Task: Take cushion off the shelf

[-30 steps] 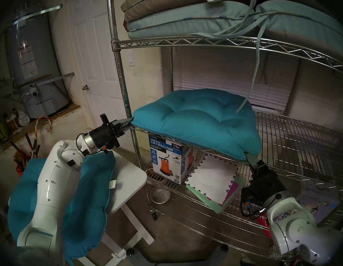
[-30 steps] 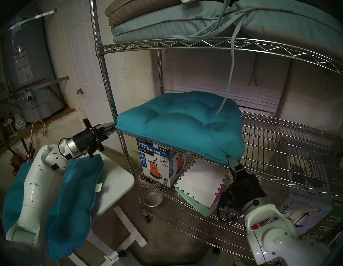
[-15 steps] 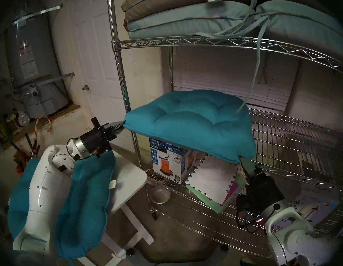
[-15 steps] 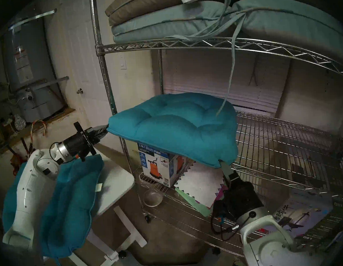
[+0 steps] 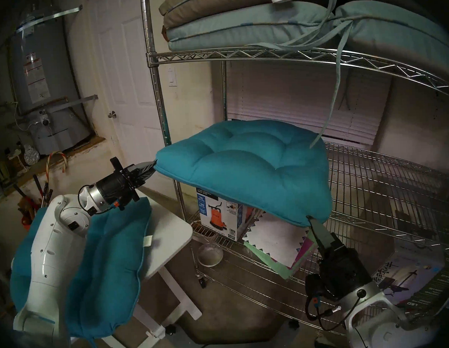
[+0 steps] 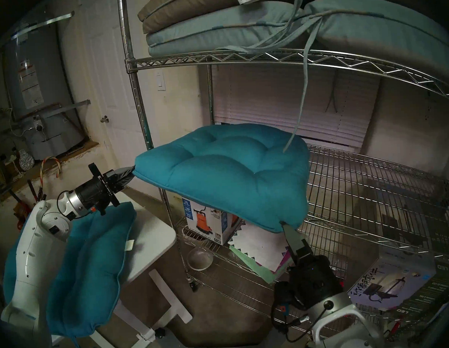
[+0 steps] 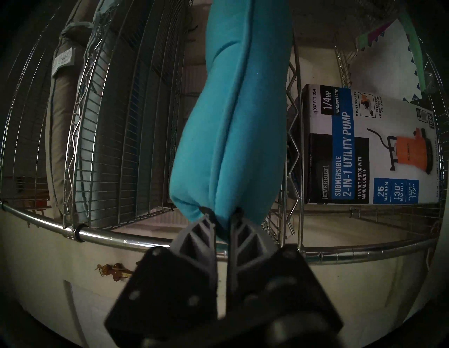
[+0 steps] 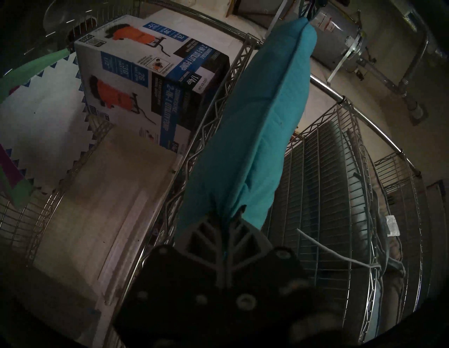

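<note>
A teal tufted cushion [image 5: 246, 168] [image 6: 226, 175] is held partly over the middle tier of the chrome wire shelf [image 5: 389, 176] [image 6: 374, 177], with its left and front parts sticking out past the front post. My left gripper [image 5: 154, 163] [image 6: 133, 170] [image 7: 222, 215] is shut on the cushion's [image 7: 233, 116] left corner. My right gripper [image 5: 311, 218] [image 6: 283, 224] [image 8: 228, 213] is shut on the front right corner of the cushion [image 8: 262, 116].
A second teal cushion [image 5: 111, 264] lies on the small white table [image 5: 169, 237] at the left. Pale blue and tan cushions [image 5: 249, 20] fill the top tier, with a tie strap [image 5: 331, 107] hanging down. A pump box [image 5: 220, 216], papers [image 5: 276, 240] and a bowl [image 5: 210, 253] sit below.
Both grippers have pulled the cushion left and toward me, so more of it overhangs the shelf front. The right gripper has stayed at about the same height and the cushion's front edge tilts down.
</note>
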Tool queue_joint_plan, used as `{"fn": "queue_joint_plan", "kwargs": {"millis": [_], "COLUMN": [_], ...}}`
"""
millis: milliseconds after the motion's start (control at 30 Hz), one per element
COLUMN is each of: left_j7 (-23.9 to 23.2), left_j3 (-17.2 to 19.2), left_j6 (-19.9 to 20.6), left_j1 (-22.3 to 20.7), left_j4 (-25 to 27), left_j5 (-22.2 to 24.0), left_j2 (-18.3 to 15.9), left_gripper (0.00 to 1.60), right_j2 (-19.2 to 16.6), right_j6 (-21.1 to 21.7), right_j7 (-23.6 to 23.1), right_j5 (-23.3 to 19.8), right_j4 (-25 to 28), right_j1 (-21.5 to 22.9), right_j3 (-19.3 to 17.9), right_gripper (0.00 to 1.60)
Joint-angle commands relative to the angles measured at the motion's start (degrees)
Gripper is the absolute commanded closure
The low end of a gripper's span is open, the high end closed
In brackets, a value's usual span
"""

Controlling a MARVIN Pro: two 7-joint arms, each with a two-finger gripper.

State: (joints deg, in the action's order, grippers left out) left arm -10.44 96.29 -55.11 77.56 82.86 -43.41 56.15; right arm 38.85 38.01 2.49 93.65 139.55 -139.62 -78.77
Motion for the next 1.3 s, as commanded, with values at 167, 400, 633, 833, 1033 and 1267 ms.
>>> {"fn": "queue_joint_plan", "kwargs": {"millis": [167,400,633,833,1033,1267], "left_j7": [1.6,1.9,2.1,2.2,2.3,2.3], "left_j3": [2.6,2.9,2.9,2.8,2.6,2.5], "left_j6": [0.1,0.1,0.1,0.1,0.1,0.1], "left_j1": [0.3,0.7,0.9,1.0,1.1,1.2], "left_j4": [1.1,1.1,1.1,1.1,1.1,0.9], "left_j5": [2.0,2.7,3.4,3.8,4.2,4.8], "left_j2": [-2.0,-2.3,-2.7,-2.9,-3.2,-3.8], "left_gripper": [0.0,0.0,0.0,0.0,0.0,0.0], "right_j2": [1.1,1.2,1.3,1.3,1.4,1.4], "right_j6": [4.8,6.2,6.7,6.3,5.5,4.2], "right_j7": [5.0,7.4,9.4,10.7,11.1,10.6], "right_j5": [2.1,2.8,3.1,3.0,2.1,0.8], "right_j4": [0.5,0.5,0.5,0.5,0.5,0.5], "right_j1": [-7.0,-9.4,-9.7,-8.9,-8.1,-6.8], "right_j3": [-1.0,-1.0,-0.8,-0.8,-0.6,-0.2], "right_gripper": [0.0,0.0,0.0,0.0,0.0,0.0]}}
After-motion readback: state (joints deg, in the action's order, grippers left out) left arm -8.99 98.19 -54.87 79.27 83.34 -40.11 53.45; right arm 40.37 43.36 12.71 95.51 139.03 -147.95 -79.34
